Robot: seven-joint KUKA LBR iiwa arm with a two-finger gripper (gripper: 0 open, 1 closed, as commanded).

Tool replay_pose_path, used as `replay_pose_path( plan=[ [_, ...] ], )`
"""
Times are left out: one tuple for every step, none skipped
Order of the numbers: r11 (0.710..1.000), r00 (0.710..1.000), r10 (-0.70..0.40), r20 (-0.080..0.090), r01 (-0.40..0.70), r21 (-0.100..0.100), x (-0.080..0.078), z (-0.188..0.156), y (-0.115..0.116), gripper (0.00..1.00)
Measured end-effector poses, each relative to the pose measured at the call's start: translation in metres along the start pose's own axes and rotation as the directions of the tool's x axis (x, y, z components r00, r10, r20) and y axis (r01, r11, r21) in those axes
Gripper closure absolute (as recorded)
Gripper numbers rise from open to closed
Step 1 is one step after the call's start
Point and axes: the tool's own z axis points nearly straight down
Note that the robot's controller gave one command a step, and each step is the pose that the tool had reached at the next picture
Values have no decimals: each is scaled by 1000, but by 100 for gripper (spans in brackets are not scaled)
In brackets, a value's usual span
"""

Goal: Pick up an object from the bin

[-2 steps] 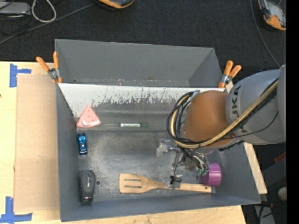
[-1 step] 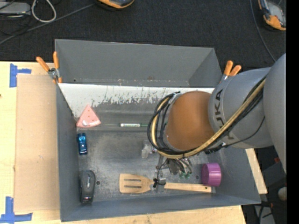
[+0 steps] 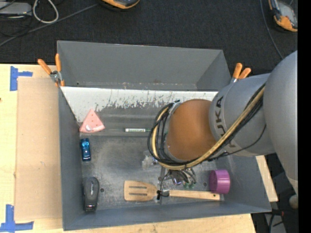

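1. The gripper (image 3: 165, 186) hung low in the bin (image 3: 141, 67), near the front wall.
2. It was right above the spatula (image 3: 138, 191), a wooden one lying flat on the floor.
3. It sat over the spot where the flat blade meets the long handle. I could not tell if they touched.
4. I could not tell if the gripper was open or closed.
5. To do this step well, it should go straight down with the thin handle in the middle.
6. It should squeeze across the handle, not along it.
7. A purple tub (image 3: 219, 181) stood just beside the handle's other end, so it should not bump that.
8. The long handle might tip, so a gentle lift seemed best.
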Motion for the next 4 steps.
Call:
replay_pose_path(
  plan=[
    [984,984,179,7,-179,-1,9,33,-13,0],
    [1000,1000,-8,5,8,-1,13,36,-9,100],
    [1000,1000,-8,5,8,-1,13,36,-9,100],
    [1000,1000,-9,0,9,-1,15,8,-9,100]
  ],
)
